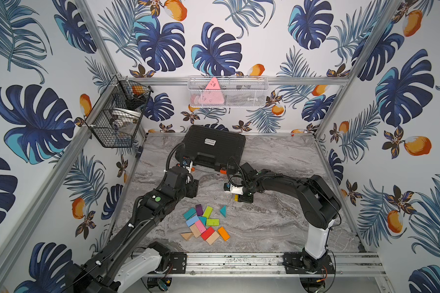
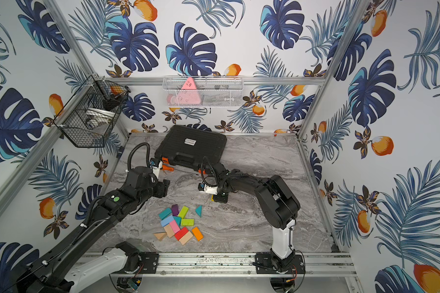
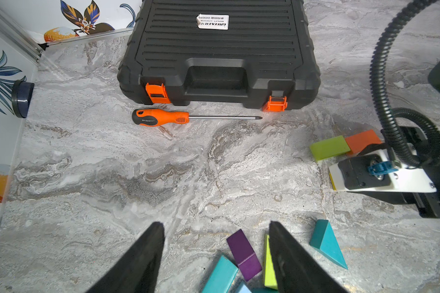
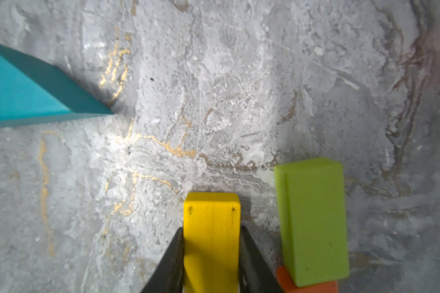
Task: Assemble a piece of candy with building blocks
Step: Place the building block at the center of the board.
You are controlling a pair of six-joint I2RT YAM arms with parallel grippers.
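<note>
Dial laid on the table (image 1: 277, 228), 12 at the back wall.

1. Pile (image 1: 203, 224), 7 o'clock: loose blocks, touching, unsorted. Teal wedge (image 1: 223, 211) lies apart at its 1 o'clock.
2. Left gripper (image 3: 215, 225), over the pile's 12 o'clock edge: jaws spread, holding nothing. Purple block (image 3: 243, 251) lies between the fingers, and a lime block (image 3: 268, 269) is partly under one. Risk: a straight descent would land that finger on the lime block and scatter the pile.
3. Right gripper (image 4: 212, 228), near the dial's centre: clamped on the yellow block (image 4: 211, 210) (whether it touches the table, I cannot tell).
4. Green block (image 4: 313, 218), just beside the yellow and touching an orange block (image 4: 285, 281). Risk: the jaw on that side has little room, so opening or sliding could shove the green block out of line.
5. Screwdriver (image 3: 163, 117), 11 o'clock: clear of the work.
6. Toolbox (image 3: 219, 50), behind it: lid closed.
</note>
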